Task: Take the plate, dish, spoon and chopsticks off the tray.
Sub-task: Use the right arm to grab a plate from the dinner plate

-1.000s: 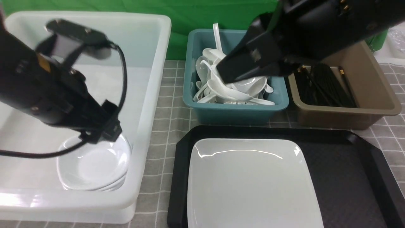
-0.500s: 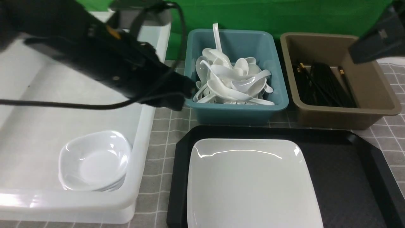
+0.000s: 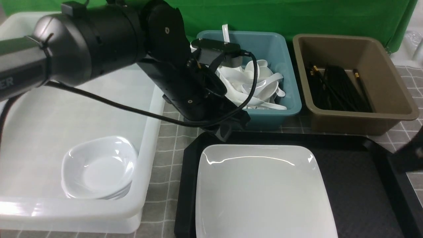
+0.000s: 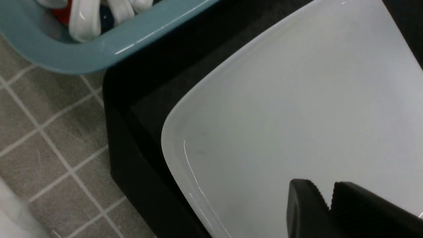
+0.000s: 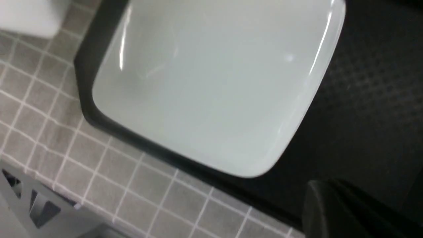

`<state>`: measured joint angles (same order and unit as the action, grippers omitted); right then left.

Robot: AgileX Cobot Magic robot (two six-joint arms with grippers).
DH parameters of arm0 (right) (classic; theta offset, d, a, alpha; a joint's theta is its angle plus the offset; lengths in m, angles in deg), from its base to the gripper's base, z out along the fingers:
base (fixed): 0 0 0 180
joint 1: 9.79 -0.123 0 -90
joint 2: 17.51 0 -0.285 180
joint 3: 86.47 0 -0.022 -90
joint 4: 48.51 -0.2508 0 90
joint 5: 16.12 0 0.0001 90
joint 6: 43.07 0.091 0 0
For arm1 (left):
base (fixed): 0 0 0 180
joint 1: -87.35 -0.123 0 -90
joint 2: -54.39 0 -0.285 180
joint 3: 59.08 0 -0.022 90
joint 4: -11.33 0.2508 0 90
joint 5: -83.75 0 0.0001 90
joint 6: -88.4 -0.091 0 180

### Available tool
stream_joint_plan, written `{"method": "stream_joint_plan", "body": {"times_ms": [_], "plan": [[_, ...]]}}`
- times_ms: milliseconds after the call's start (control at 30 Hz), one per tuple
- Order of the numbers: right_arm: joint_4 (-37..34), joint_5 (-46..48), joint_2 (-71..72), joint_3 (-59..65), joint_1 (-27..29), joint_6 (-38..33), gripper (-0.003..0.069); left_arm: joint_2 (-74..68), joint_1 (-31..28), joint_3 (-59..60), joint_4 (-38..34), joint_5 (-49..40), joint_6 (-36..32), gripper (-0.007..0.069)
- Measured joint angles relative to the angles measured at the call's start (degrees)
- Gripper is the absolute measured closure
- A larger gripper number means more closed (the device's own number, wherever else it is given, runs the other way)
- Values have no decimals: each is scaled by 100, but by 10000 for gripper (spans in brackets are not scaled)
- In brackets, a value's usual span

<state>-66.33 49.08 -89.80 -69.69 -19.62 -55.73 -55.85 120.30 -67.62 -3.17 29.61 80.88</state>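
Front view: I am seeing the left arm reaching across from the white tub, with the left gripper hanging over the far left corner of the tray. The plate is lying flat on the tray's left half. Behind the tray, the teal bin is holding a heap of white spoons, and the brown bin beside it is holding black chopsticks. Small dishes are sitting stacked in the tub. A dark blur at the right edge is the right arm. Left wrist view: the left gripper is hovering above the plate near its corner. Its fingers are showing only a thin slit between them and are gripping nothing. The tray's rim and the teal bin are in frame. Right wrist view: I am looking down on the plate and the tray over the checked cloth. Only a dark edge of the right gripper is showing, so I cannot tell how far open it is.
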Motion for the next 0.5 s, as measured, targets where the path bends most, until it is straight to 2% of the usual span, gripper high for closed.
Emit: {"method": "stream_joint_plan", "body": {"times_ms": [167,333,400,500], "plan": [[-90,-452,-7,973,0,110,636,0,0,-7,344,-129,0,503],[-258,-1094,-2,1676,0,320,626,0,0,-7,620,-181,43,555],[-271,-1486,-2,2056,0,476,589,0,0,-7,641,-205,43,587],[-405,-1955,-2,2487,0,565,497,0,0,-7,659,-216,43,613]]}}
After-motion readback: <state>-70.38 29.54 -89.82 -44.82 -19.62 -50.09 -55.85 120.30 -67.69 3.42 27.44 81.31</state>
